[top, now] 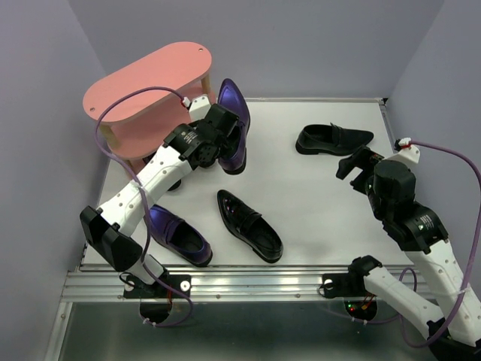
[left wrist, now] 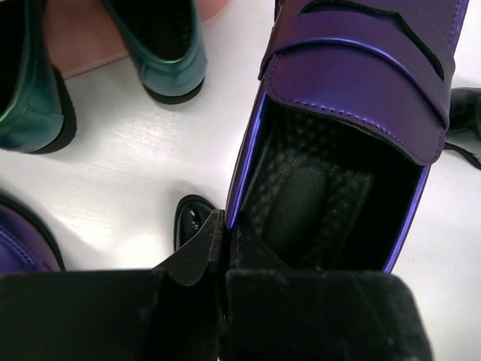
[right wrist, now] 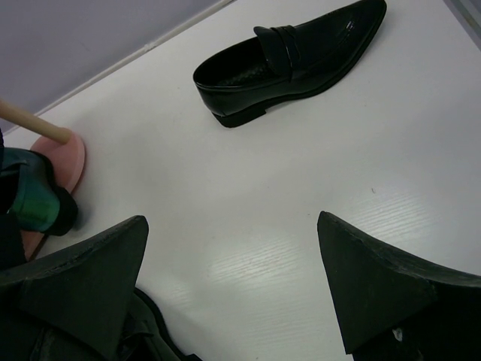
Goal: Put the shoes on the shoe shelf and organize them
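Pinching the purple shoe (left wrist: 353,83), the left gripper (left wrist: 225,233) hangs beside the shelf (top: 146,86).

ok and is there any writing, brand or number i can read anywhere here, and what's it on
None: no view shows readable text.
purple loafer, pinched at the side rim by the left gripper: no logo or size mark shows, and the lining has only a dimpled pattern.
black loafer: plain, no mark visible.
pink shoe shelf: plain, no label.
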{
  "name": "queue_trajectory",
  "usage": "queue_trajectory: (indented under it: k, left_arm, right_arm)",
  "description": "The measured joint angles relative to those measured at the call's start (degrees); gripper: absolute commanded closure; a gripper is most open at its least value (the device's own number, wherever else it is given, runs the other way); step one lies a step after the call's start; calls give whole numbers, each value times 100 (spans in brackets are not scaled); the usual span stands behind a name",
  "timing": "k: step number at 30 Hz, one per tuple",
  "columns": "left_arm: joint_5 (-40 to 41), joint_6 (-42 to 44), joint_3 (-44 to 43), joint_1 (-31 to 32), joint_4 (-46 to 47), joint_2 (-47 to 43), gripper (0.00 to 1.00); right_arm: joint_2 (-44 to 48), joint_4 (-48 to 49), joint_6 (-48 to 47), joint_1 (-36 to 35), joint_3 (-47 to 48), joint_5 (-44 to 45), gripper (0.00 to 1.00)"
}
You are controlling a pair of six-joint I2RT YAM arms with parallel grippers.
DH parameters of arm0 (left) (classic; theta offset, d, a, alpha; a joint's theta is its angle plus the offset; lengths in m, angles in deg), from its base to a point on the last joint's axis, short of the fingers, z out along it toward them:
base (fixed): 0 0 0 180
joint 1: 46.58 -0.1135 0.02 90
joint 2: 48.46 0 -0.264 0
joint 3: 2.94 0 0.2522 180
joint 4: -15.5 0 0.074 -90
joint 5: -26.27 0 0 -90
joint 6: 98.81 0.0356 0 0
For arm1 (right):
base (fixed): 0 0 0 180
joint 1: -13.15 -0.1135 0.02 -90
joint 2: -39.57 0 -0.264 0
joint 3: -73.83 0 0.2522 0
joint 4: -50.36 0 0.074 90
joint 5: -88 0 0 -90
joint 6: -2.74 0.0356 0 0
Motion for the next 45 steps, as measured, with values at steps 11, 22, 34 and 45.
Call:
queue_trajectory:
  k: [11,22,34,45]
  left_arm:
    - [258,-468,577,-214,-501,-398,100]
    - [501,-549,621,-719,-490,-769,100]
    - [555,-343,616,-1239,-236,-354,100]
    - [581,-295,424,-1370,11,-238,100]
  right_arm:
    - [-9,9,2,0,0,-37,0]
    - [-15,52,4,0,0,-76,0]
    - [-153,129,-2,0,4,-122,0]
    - [-280,142,-20,0,48,-190,0]
